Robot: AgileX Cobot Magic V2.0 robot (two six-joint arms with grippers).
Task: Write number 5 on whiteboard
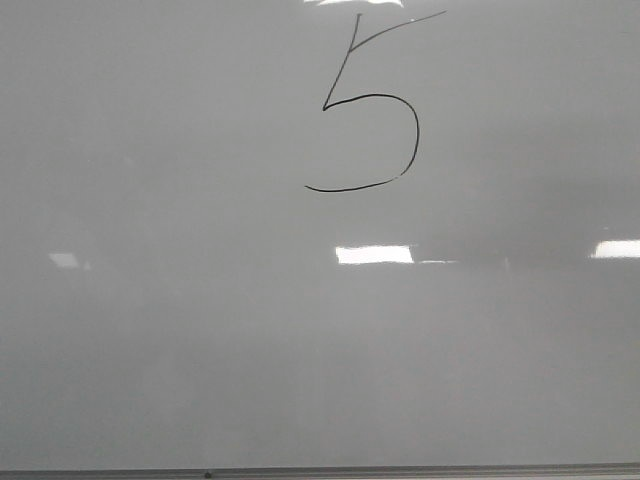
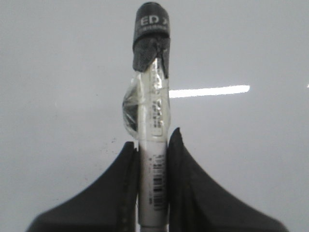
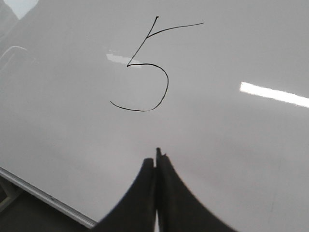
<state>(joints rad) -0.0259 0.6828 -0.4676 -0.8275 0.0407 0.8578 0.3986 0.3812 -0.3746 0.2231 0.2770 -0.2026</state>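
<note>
A thin black number 5 [image 1: 370,110] is drawn high on the pale glossy whiteboard [image 1: 200,330]; it also shows in the right wrist view as the number 5 [image 3: 147,67] on the whiteboard [image 3: 231,145]. My left gripper [image 2: 153,140] is shut on a white marker [image 2: 153,159] with a black cap [image 2: 151,34] and clear tape round its barrel, held over the whiteboard [image 2: 58,87]. My right gripper [image 3: 156,159] is shut with nothing between its fingers, hanging on the near side of the 5. Neither gripper shows in the front view.
A thin metal edge strip [image 1: 320,472] runs along the board's near side, seen also as the edge strip [image 3: 43,195] in the right wrist view. Bright rectangular light reflections [image 1: 374,254] lie on the board.
</note>
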